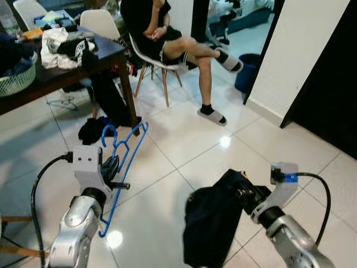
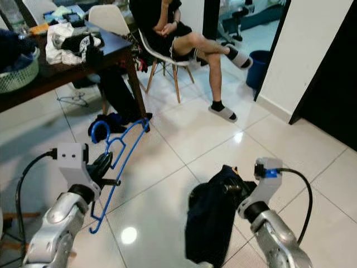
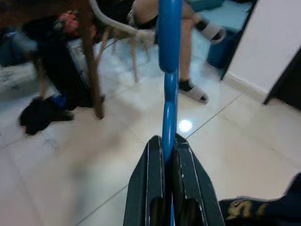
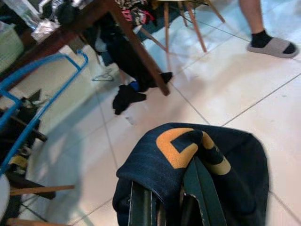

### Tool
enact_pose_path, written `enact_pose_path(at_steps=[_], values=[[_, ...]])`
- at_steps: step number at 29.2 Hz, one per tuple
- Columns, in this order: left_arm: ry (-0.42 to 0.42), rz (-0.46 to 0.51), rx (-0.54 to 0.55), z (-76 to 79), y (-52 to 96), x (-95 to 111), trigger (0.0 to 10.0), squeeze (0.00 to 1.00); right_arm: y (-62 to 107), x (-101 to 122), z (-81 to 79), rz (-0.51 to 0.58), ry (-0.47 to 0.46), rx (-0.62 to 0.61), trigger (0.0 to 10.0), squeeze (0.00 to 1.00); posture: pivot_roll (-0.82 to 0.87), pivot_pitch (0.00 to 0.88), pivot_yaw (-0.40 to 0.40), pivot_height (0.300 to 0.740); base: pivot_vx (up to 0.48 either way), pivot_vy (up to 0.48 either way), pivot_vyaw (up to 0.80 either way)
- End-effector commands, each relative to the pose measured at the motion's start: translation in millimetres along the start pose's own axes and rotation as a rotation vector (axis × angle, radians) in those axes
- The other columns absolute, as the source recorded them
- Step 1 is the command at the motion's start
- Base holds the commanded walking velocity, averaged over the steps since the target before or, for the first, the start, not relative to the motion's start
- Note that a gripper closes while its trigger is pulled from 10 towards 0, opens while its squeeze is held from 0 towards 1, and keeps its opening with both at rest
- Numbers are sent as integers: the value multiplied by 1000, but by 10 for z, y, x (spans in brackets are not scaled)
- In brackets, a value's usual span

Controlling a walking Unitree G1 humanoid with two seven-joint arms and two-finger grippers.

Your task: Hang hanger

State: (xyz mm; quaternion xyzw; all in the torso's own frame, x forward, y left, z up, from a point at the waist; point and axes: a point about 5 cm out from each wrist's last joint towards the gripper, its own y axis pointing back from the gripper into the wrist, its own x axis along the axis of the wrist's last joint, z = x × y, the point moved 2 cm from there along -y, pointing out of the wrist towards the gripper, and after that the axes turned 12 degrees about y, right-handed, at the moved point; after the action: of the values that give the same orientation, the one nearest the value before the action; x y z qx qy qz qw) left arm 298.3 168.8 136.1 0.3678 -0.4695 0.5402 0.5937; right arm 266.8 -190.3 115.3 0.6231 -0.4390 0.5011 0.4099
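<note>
A blue plastic hanger (image 1: pixel 124 162) hangs in the air at the lower left, its hook (image 1: pixel 107 133) pointing up toward the table. My left gripper (image 1: pixel 111 167) is shut on one of its bars; in the left wrist view the blue bar (image 3: pixel 168 94) runs out from between the closed fingers (image 3: pixel 149 188). At the lower right, my right gripper (image 1: pixel 245 192) is shut on a dark navy garment (image 1: pixel 212 220) with a yellow print (image 4: pixel 181 146), which droops over the fingers toward the floor.
A dark wooden table (image 1: pixel 83 70) with clothes and a green basket (image 1: pixel 17 78) stands at the upper left. A person sits on a white chair (image 1: pixel 150 56) behind it, one slippered foot (image 1: pixel 212 114) on the tiles. Dark clothes (image 1: pixel 92 129) lie by the table leg. A blue bin (image 1: pixel 245 70) stands by the wall.
</note>
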Motion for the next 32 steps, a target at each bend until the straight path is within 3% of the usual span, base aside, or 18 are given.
enact_pose_path(at_steps=[1,16,25,32], values=[[-6,-12,21,-67,33,-35,10000,0,-5,53,-28,37,12,11,10000,0,30,139,-3,740,368,0,0],[-11,-14,20,-78,36,-31,10000,0,-3,57,-73,38,48,38,10000,0,32,144,0,740,465,0,0],[-11,-15,19,-79,37,-33,10000,0,1,59,-109,41,66,61,10000,0,33,146,1,740,480,0,772],[-10,-16,19,-79,39,-36,10000,0,-1,56,-104,39,52,57,10000,0,33,147,0,740,480,0,0]])
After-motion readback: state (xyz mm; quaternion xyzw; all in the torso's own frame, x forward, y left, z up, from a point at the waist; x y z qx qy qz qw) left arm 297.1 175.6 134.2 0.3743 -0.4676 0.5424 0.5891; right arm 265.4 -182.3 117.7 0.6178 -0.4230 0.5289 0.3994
